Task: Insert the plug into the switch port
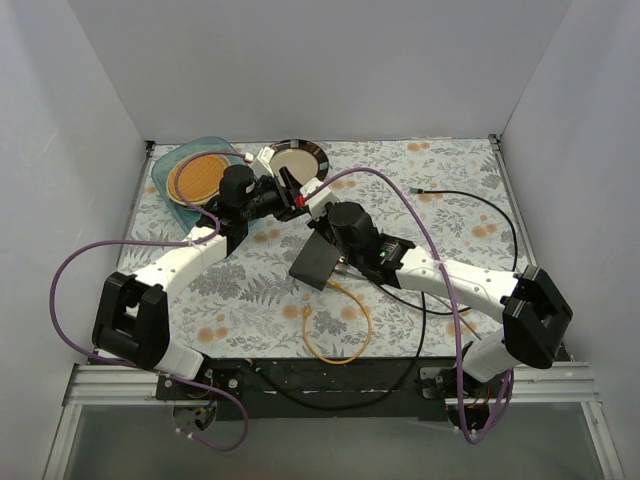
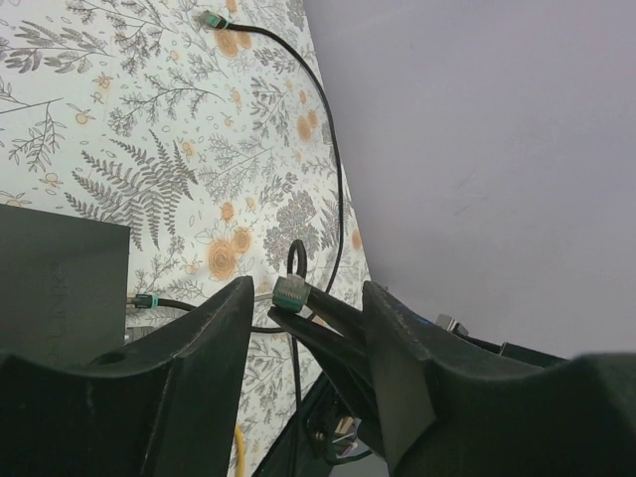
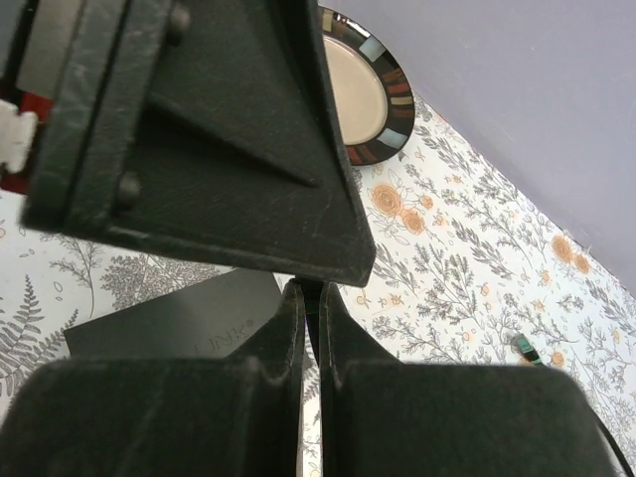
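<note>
On the flowered surface (image 1: 440,170) lie a blue dish (image 1: 165,178), a dark-rimmed plate (image 1: 300,158), a black cable (image 1: 470,193), and a looped yellow cable (image 1: 335,361) with its plug (image 1: 306,313).

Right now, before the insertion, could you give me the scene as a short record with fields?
left gripper: open, holding nothing, near the plate
right gripper: fingers shut; what they hold is hidden
dark box: beside the right gripper, ports not visible
yellow cable: loops on the table, one end leads toward the right gripper
plug: one with a green collar, by the left gripper's fingers
plate: near the table's far edge
</note>
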Controlling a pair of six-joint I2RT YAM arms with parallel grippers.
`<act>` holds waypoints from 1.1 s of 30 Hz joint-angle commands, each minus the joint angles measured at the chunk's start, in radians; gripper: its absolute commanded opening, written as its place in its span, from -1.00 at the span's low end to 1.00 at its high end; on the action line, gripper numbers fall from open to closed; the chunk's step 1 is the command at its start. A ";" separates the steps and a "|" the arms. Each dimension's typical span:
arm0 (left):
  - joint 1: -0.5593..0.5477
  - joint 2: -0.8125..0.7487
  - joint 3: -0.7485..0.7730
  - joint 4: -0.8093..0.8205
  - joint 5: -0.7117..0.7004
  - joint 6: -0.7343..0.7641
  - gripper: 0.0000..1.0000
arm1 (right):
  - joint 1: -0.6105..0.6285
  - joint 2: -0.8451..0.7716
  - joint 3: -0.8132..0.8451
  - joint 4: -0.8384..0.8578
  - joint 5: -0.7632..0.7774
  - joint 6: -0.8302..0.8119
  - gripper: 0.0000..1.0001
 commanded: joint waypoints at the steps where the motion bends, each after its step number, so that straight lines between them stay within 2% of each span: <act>1: -0.003 -0.012 0.023 -0.013 -0.041 0.013 -0.06 | 0.025 -0.010 0.024 0.033 0.029 -0.002 -0.97; 3: -0.003 -0.008 0.023 -0.012 -0.039 0.013 -0.06 | 0.034 -0.012 0.025 0.034 0.035 -0.002 -0.97; 7: -0.005 -0.003 0.024 -0.007 -0.028 0.013 -0.41 | 0.045 -0.003 0.034 0.028 0.048 -0.003 -0.97; 8: -0.005 -0.005 0.023 -0.007 -0.028 0.013 -0.58 | 0.047 -0.001 0.034 0.028 0.051 -0.003 -0.97; 10: -0.005 -0.009 0.023 -0.006 -0.028 0.013 -0.77 | 0.048 0.007 0.039 0.027 0.062 -0.003 -0.97; 11: -0.005 -0.014 0.021 -0.006 -0.027 0.013 -0.95 | 0.050 0.014 0.040 0.027 0.063 0.000 -0.97; 16: -0.005 -0.020 0.018 -0.004 -0.025 0.028 -1.00 | 0.050 0.034 0.066 -0.002 0.065 0.011 -0.97; 17: -0.005 -0.022 0.018 -0.001 -0.022 0.039 -1.00 | 0.050 0.043 0.088 -0.030 0.056 0.018 -0.75; 19: -0.005 -0.025 0.020 -0.001 -0.018 0.079 -1.00 | 0.050 0.049 0.108 -0.064 0.043 0.021 -0.47; 20: -0.005 -0.028 0.018 0.000 -0.021 0.094 -1.00 | 0.048 0.046 0.112 -0.088 0.034 0.020 -0.10; 22: -0.005 -0.041 0.009 0.011 -0.031 0.135 -1.00 | 0.033 0.034 0.126 -0.116 -0.023 0.027 0.20; 23: -0.003 -0.049 -0.008 0.017 -0.039 0.151 -1.00 | 0.022 0.011 0.128 -0.127 -0.097 0.050 0.37; 25: -0.003 -0.072 -0.026 0.046 -0.054 0.171 -1.00 | -0.031 -0.019 0.120 -0.154 -0.191 0.078 0.53; 27: -0.003 -0.086 -0.058 0.075 -0.059 0.191 -1.00 | -0.100 -0.079 0.090 -0.147 -0.366 0.107 0.71; 28: -0.002 -0.098 -0.071 0.104 -0.059 0.197 -1.00 | -0.126 -0.098 0.077 -0.140 -0.430 0.116 0.74; 29: 0.000 -0.103 -0.081 0.118 -0.060 0.203 -1.00 | -0.184 -0.131 0.070 -0.137 -0.575 0.129 0.78; 33: 0.000 -0.130 -0.137 0.227 -0.030 0.209 -1.00 | -0.329 -0.182 0.039 -0.089 -0.863 0.236 0.78</act>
